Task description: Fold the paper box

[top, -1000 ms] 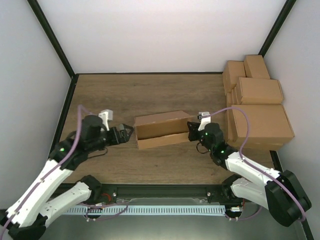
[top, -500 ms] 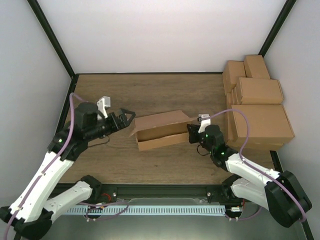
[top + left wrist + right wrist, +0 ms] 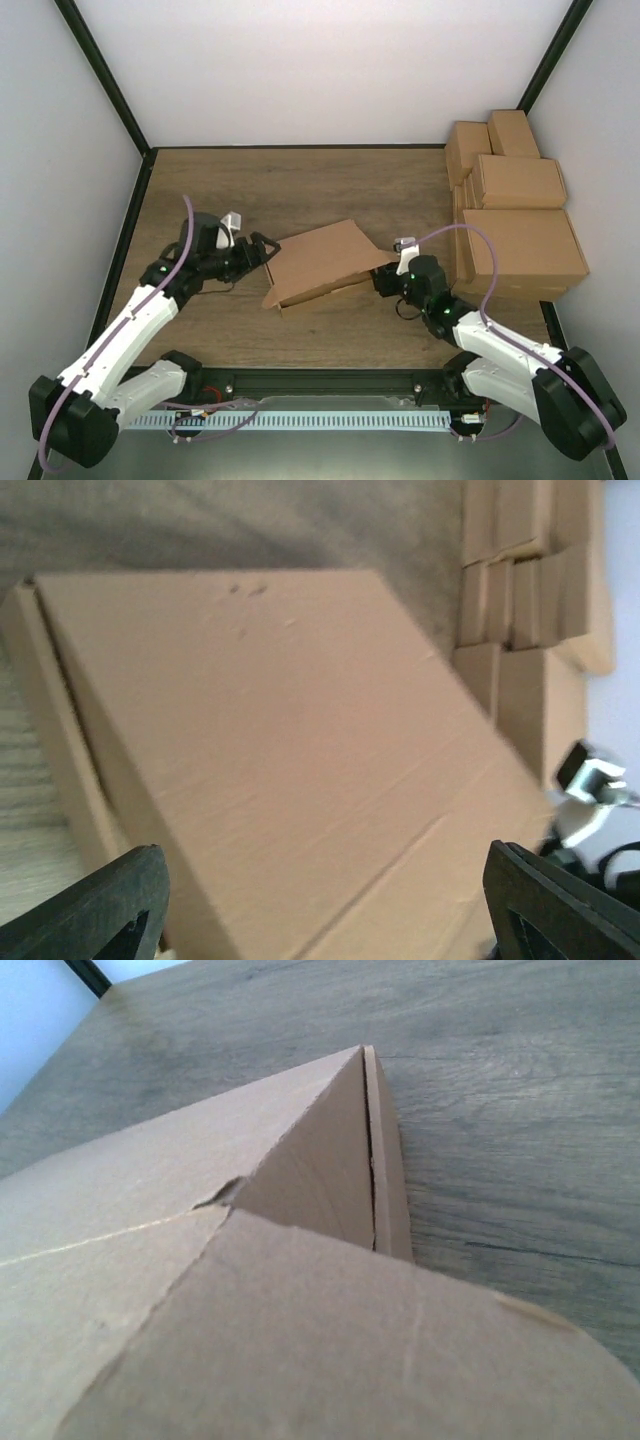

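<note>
Finished cartons [image 3: 515, 215] stacked at table [image 3: 330, 180] right edge.

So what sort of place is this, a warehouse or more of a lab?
Probably a lab test cell, not a warehouse: white walls box in one wooden table, a left arm and right arm are mounted at its near edge, and finished cartons are stacked near a half-folded paper box.

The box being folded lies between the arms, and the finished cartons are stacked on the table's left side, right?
No: the top view shows the finished cartons stacked on the right side. The rest about the paper box is correct.
</note>
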You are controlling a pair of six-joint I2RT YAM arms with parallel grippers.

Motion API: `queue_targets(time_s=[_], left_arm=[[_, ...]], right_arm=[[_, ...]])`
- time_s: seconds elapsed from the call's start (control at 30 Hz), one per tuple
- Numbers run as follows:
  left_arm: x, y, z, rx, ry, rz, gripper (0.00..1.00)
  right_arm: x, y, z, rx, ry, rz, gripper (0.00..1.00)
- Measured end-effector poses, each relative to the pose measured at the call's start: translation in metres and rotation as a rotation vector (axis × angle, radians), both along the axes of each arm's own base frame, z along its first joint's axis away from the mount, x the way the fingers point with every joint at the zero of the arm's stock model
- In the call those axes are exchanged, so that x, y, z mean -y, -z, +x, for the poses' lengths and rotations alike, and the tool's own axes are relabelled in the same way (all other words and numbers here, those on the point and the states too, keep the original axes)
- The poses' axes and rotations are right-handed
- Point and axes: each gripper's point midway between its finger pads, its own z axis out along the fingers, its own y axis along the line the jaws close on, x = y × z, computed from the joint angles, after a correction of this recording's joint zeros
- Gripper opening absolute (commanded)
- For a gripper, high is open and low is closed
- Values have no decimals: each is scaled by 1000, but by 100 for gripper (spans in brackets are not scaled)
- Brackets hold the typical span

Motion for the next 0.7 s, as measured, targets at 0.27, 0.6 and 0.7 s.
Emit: queue_targets(time_s=[0.27,0.6,0.7], left_arm=[[-3,67,-10,-122,-10,23,78],[-4,94,-11,-144,-39,5,66],[-5,103,-14,-161,-51,1,64]], right_arm=[[-3,9,-15,-93,-22,40,80],[5,6,-44,-194,-31,82,100],[12,3,-49,-234,13,89,100]])
